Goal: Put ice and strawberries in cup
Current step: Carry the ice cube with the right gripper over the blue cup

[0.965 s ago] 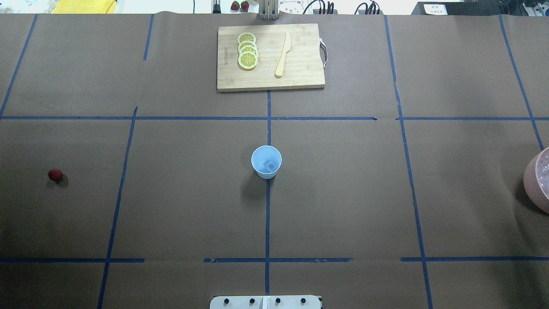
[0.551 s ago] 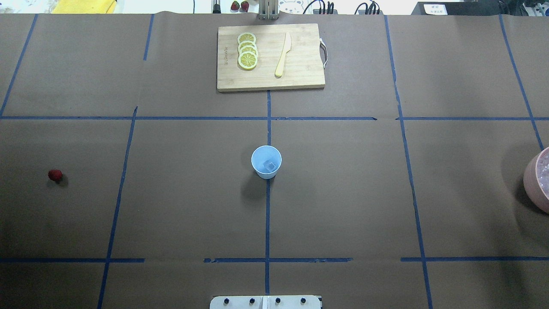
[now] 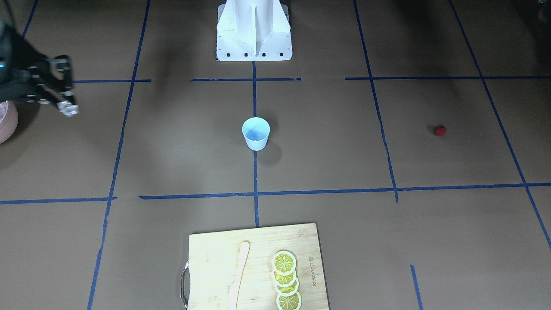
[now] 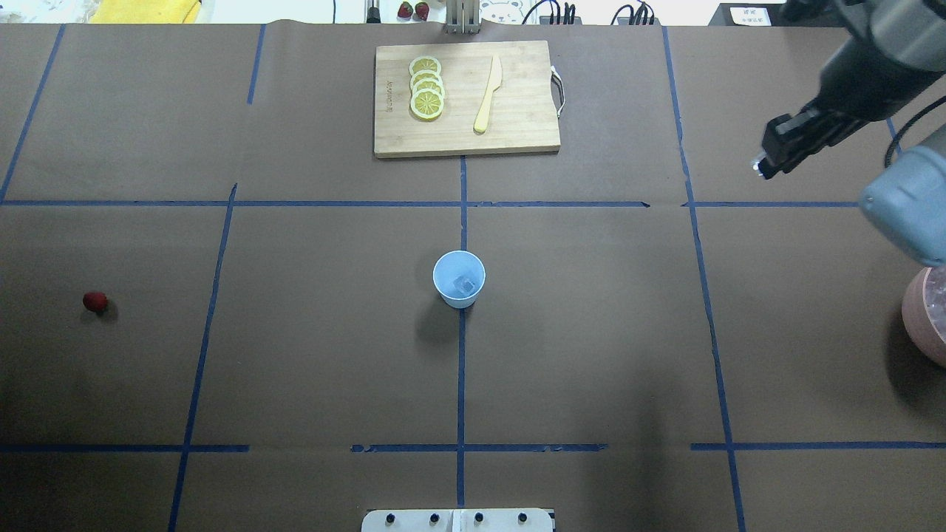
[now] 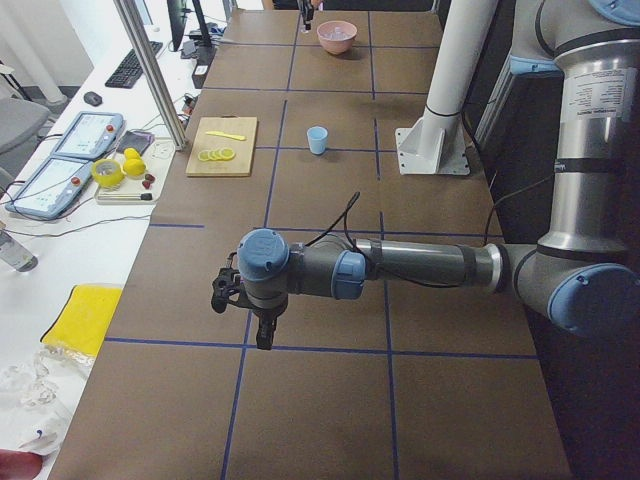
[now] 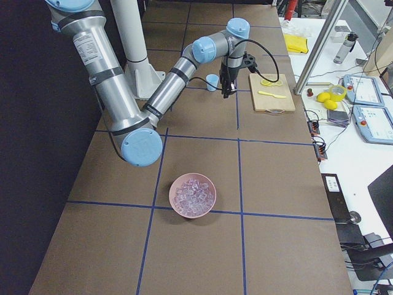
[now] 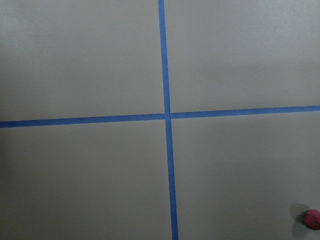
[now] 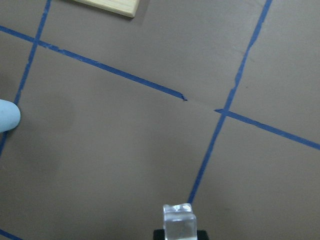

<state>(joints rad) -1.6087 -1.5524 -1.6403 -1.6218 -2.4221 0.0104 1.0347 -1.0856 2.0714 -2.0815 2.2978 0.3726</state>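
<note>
Ice cube being clamped by right gripper, hanging above table at two o'clock from cup in overhead view, well apart, right arm stretching forward, strawberry lying at cup's nine o'clock, left gripper opening not discernible.

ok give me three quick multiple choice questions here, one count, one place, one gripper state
1. How many lemon slices lie on the cutting board? A two, B six, C four.
2. Where is the strawberry? A on the cutting board, B on the table, on the robot's left side, C in the pink bowl.
3. The right gripper is: A shut on an ice cube, B open and empty, C shut on the knife.
Answers: 1 C, four overlapping slices show. 2 B, it sits alone on the bare table. 3 A, the right wrist view shows a clear cube gripped.
</note>
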